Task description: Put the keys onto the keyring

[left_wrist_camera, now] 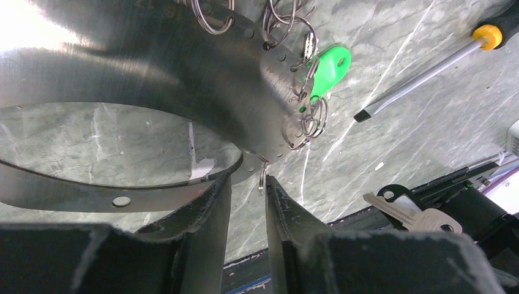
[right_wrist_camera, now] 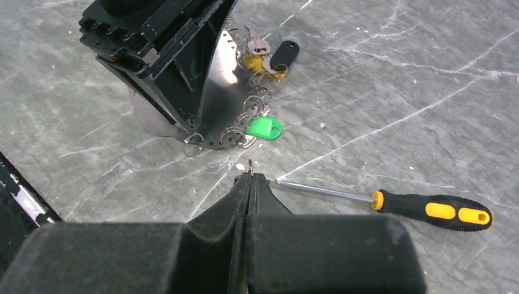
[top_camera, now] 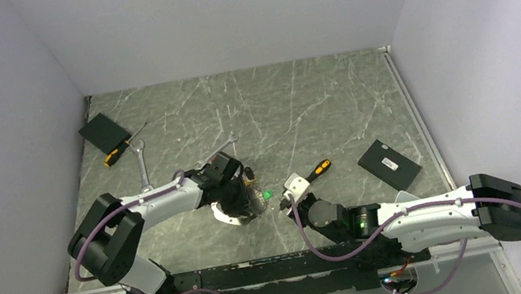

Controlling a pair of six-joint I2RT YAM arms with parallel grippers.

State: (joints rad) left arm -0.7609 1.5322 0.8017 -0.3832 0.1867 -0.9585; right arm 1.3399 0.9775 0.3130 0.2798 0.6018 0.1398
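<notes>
While the keyring stands tilted on its edge at the middle of the table, the left gripper clamps it across its flat rim. One finger is inside the opening and the other is outside, beside a small split ring. The hoop's long axis runs roughly 9 to 3 o'clock in the left wrist view. A green key hangs from the rim at 3 o'clock in the top view, its long axis lying 7 to 1 o'clock with the head at the 1 o'clock end. A yellow key and a black key cluster further along the rim. The right gripper is pressed together on a silver key. That key's tip points at 10 o'clock toward the hoop. A screwdriver lies at 3 o'clock of the right gripper, tip toward it.
</notes>
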